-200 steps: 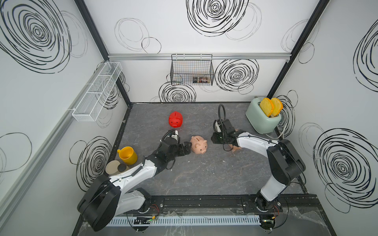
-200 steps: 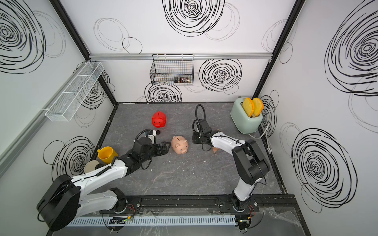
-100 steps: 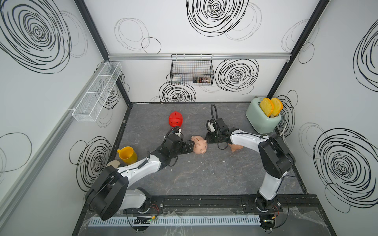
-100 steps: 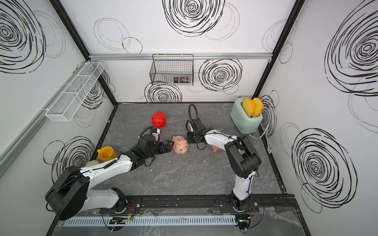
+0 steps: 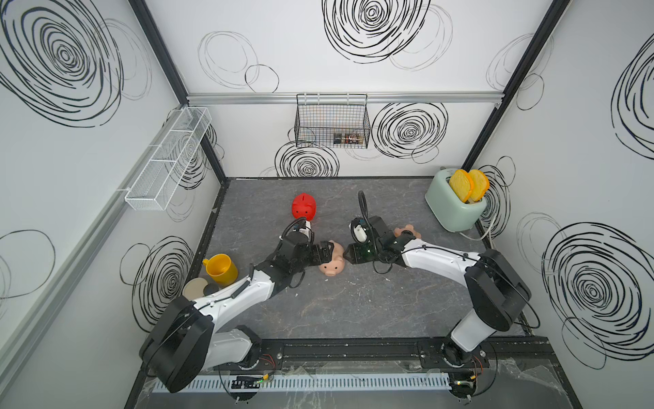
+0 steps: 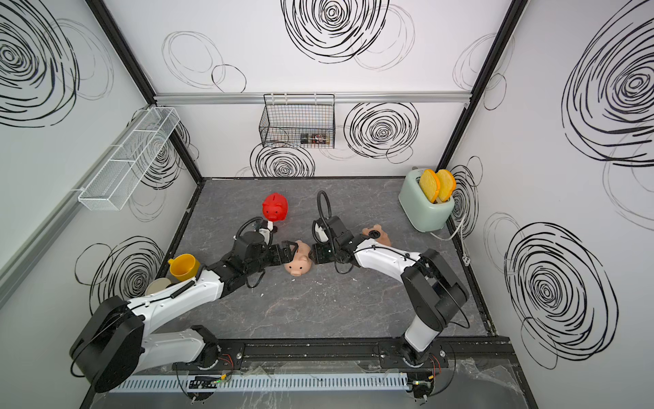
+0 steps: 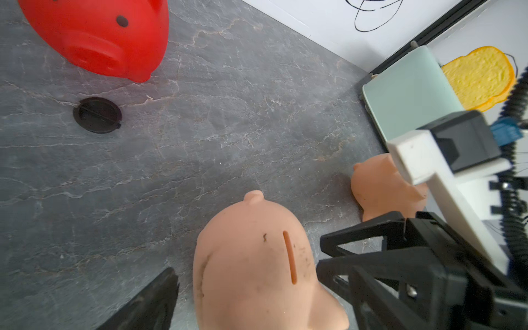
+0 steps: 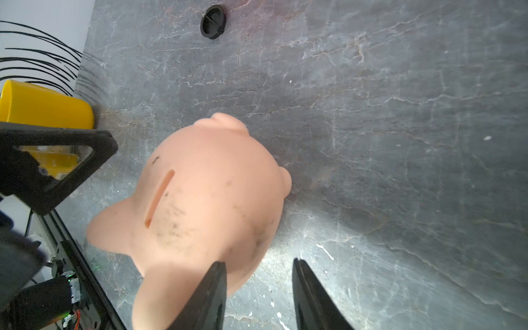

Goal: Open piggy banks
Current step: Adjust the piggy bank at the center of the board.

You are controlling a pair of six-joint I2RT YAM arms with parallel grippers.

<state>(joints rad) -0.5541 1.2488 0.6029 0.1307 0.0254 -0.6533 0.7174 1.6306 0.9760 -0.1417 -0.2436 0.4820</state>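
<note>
Peeking out from behind the right arm, the peach-tan plastic piggy bank (image 6: 378, 238) is half covered; it lies belly up toward the bench's right side, a seated round black plug (image 6: 372, 233) showing. Bellies of the other two face away, so their plugs can't be judged. One loose black round plug (image 7: 97, 115) lies flat on the grey marbled bench (image 5: 354, 311) near the glossy red piggy bank (image 5: 304, 207), made out only from the wrist cameras. Count it up: three pigs, two plugs on show, two arms. Mid-bench stands the pale pink piggy bank (image 5: 333, 265), upright, coin slot on top, snout toward the front rail, back scuffed with dark smudges. The left claw (image 5: 326, 253) is spread wide at one flank; one finger (image 7: 154, 300) sits just beside the pig, bench showing between, the other hard to pick out. The right claw (image 8: 258, 264) faces it from the opposite flank, fingers partly apart, nothing between them, one overlapping the pig's side.
</note>
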